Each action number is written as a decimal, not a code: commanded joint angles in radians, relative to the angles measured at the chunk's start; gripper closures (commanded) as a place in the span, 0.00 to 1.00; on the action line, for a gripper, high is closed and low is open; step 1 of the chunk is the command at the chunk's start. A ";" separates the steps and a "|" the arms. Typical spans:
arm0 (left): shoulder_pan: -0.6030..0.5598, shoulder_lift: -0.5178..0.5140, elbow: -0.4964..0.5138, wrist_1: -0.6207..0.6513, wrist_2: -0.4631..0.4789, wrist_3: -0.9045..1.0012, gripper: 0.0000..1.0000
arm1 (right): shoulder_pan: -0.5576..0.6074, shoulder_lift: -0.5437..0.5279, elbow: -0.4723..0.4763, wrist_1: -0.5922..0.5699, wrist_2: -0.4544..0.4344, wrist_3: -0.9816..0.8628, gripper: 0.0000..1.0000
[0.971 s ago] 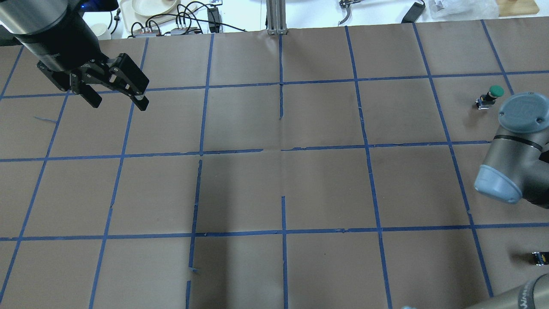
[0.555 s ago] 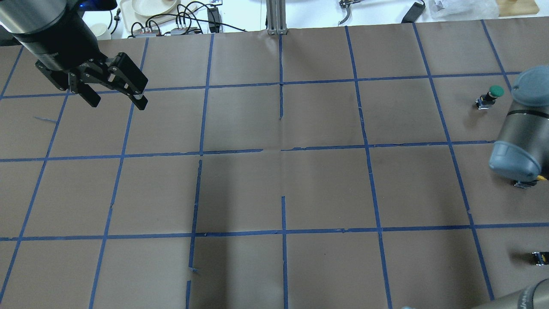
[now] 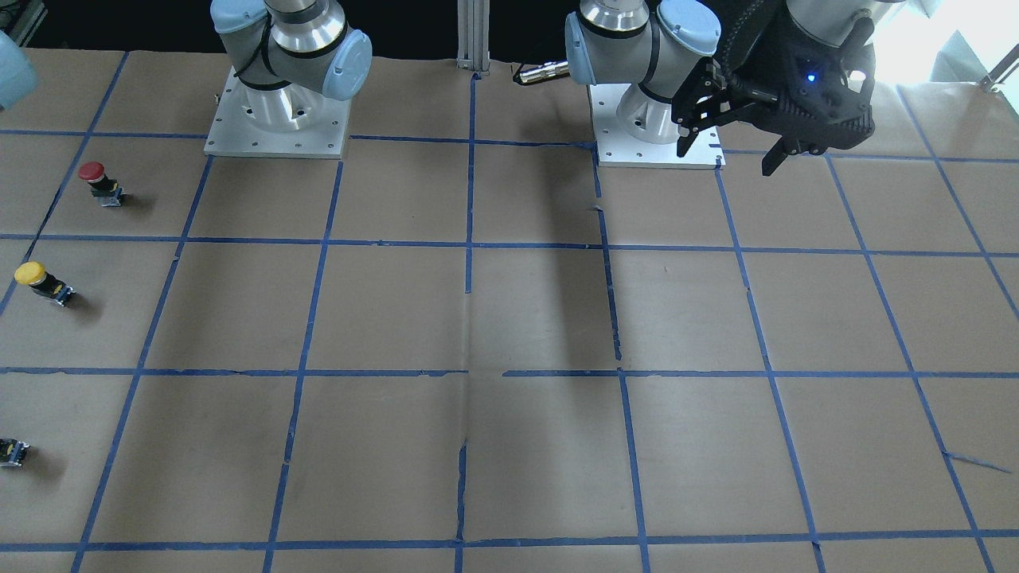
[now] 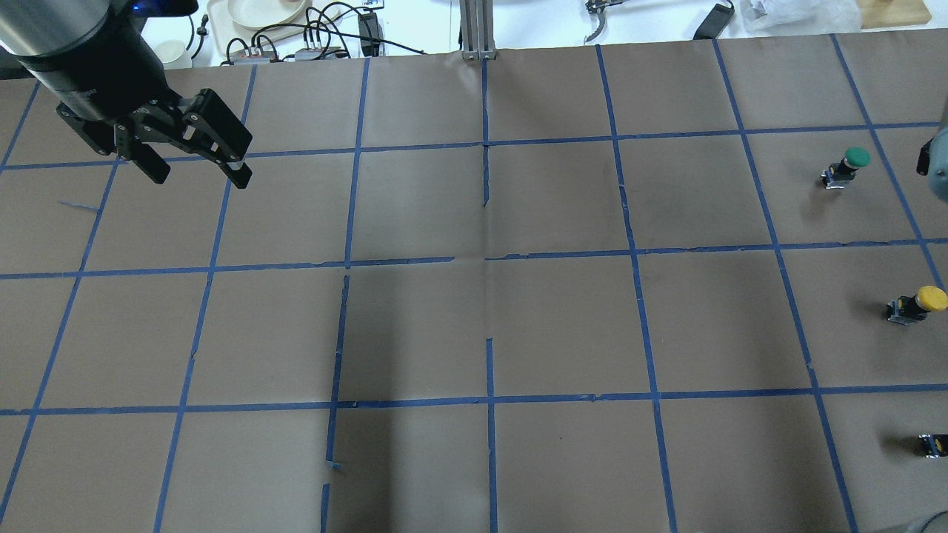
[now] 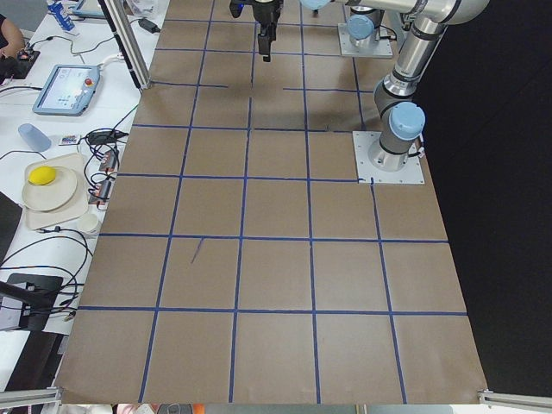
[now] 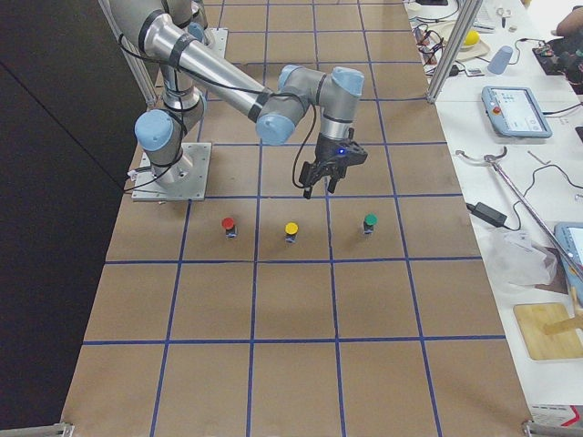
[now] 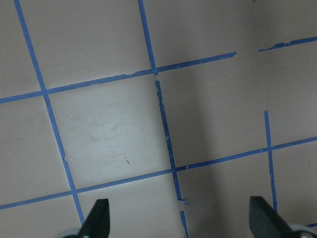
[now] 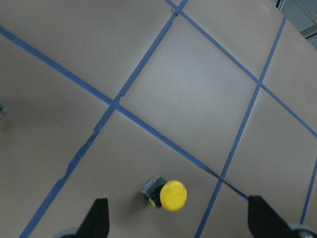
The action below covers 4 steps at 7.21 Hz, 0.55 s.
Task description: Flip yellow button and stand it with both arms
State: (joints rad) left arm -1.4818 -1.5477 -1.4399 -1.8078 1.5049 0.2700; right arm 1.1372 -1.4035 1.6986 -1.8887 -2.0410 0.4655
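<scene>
The yellow button point(image 4: 918, 303) stands cap-up on the brown paper near the table's right end; it also shows in the front view point(image 3: 40, 281) and the right side view point(image 6: 291, 231). In the right wrist view the yellow button point(image 8: 167, 194) lies below and between my open fingers. My right gripper point(image 8: 181, 220) is open and empty, and hovers above and beside the button point(image 6: 321, 187). My left gripper point(image 4: 200, 179) is open and empty, high over the far left of the table, far from the button; it also shows in the front view point(image 3: 727, 159) and the left wrist view point(image 7: 179, 220).
A green button point(image 4: 848, 166) stands beyond the yellow one. A red button point(image 3: 94, 179) stands on its robot side. A small black block point(image 4: 932, 444) shows at the overhead view's right edge. Cables and a plate point(image 4: 263, 11) lie past the far edge.
My right arm's wrist has swung almost out of the overhead view to the right, uncovering the yellow button. My left gripper has hardly moved and stays open.
</scene>
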 commanded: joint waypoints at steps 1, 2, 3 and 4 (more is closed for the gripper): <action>0.000 0.000 -0.001 -0.001 0.002 0.000 0.00 | 0.102 -0.079 -0.133 0.311 0.132 -0.098 0.00; 0.000 0.000 -0.001 -0.001 0.000 0.000 0.00 | 0.166 -0.118 -0.169 0.330 0.180 -0.181 0.00; 0.000 0.000 -0.001 -0.001 0.000 0.000 0.00 | 0.220 -0.146 -0.177 0.336 0.277 -0.188 0.00; 0.002 0.000 0.001 -0.001 0.000 0.000 0.00 | 0.292 -0.155 -0.177 0.341 0.377 -0.206 0.00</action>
State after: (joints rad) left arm -1.4815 -1.5478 -1.4402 -1.8085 1.5049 0.2700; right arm 1.3434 -1.5348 1.5321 -1.5637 -1.7836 0.2895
